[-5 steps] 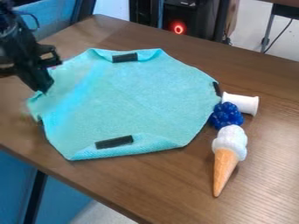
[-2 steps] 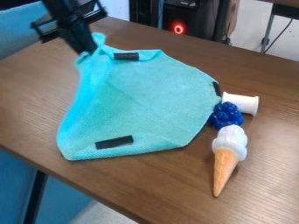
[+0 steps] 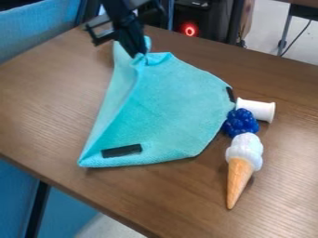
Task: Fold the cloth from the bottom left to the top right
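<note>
We count one turquoise cloth (image 3: 168, 102), lying on the brown tabletop (image 3: 43, 107), with its left side lifted and drawn over towards the upper part of the view. We see two black strips on it: one strip (image 3: 121, 150) near its bottom edge and one strip (image 3: 230, 94) at its right edge. At the cloth's upper left we find the one black gripper (image 3: 138, 55), closed on a bunched bit of the cloth and hanging down from the top of the view. By the cloth's right side we count three objects in a row that runs down the view. First comes one white spool-shaped piece (image 3: 256, 110), lying on its side, then one dark blue berry-like cluster (image 3: 241, 122) just below it, then one toy ice cream cone (image 3: 241, 162), also lying down, its white top next to the cluster and its orange point towards the bottom of the view. Beyond the table's far edge, we make out one glowing red ring (image 3: 189, 29) on a black case (image 3: 202, 15).
</note>
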Controlling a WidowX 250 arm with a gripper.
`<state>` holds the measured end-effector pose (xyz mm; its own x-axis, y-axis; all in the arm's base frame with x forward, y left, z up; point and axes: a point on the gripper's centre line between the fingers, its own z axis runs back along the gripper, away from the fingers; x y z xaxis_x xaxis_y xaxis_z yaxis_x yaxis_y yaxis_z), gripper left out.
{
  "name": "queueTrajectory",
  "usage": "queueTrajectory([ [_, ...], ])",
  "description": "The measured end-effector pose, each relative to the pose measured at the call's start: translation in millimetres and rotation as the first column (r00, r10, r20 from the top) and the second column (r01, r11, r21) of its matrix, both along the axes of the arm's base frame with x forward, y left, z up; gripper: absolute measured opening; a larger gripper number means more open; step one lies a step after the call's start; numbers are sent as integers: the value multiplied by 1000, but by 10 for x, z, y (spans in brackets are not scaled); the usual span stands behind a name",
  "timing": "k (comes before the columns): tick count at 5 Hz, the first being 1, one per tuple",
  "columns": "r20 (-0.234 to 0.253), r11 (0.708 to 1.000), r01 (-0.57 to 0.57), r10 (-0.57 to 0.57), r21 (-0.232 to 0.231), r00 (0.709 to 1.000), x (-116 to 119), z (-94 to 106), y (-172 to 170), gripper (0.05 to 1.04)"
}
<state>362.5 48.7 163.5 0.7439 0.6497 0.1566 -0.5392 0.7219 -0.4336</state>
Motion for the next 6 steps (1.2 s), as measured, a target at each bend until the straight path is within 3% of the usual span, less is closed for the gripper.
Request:
queueTrajectory([
  [1,-19,1000,9,-9,-3,1000,173,-115,-303,55],
  [4,4,1000,-18,18,-10,1000,471,-327,-841,76],
  [5,3,999,-25,25,-21,1000,577,-404,-944,188],
  [6,10,999,-20,20,-27,1000,707,-435,-1020,424],
])
